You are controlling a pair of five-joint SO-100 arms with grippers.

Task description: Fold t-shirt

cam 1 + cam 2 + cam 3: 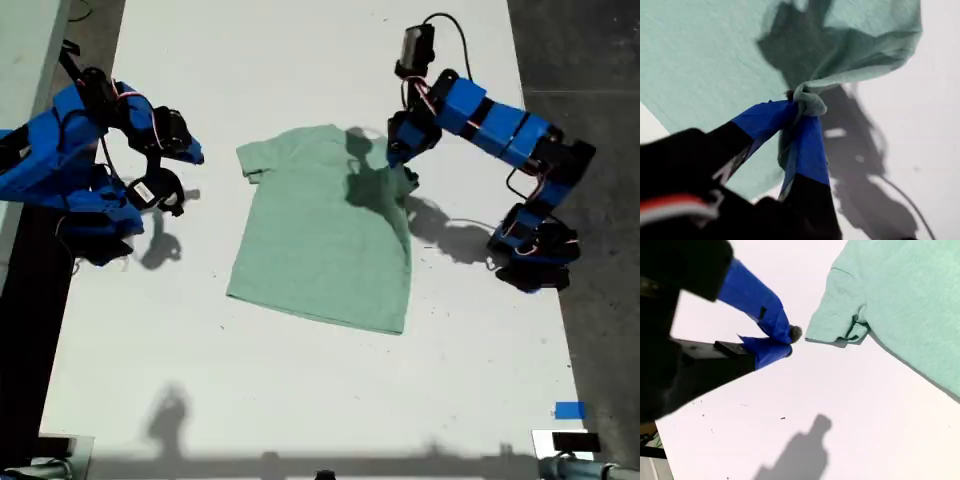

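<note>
White table [300, 400] fills the exterior view, dark floor along both sides. Mint t-shirt [325, 235] lies near the middle, mostly flat, hem toward the camera. At the exterior view's right an arm reaches in and my first gripper [402, 160] sits on the shirt's sleeve edge, cloth bunched and shadowed there. At the exterior view's left my second gripper [180, 180] hangs off the cloth, well apart from the shirt's near sleeve.

First wrist view: my first gripper [802, 107] is clenched on a small knot of t-shirt [700, 60] fabric, blue-taped jaws pinched together, cloth lifted into a tent above the table [930, 125]. How many layers are caught is hard to say, probably one sleeve fold.

Second wrist view: my second gripper [787, 342] holds nothing, tips nearly together with only a thin gap, near the other sleeve of the t-shirt [900, 305] but not touching. Table [840, 405] bare under it.

Step in hand, as I judge: carry the pinched sleeve across the body to start the fold. Do it well by lifting just enough to clear, pulling straight across toward the far sleeve, keeping the pinch tight, laying the edge flat before letting go. Second gripper could pin the far side to stop the shirt sliding.
</note>
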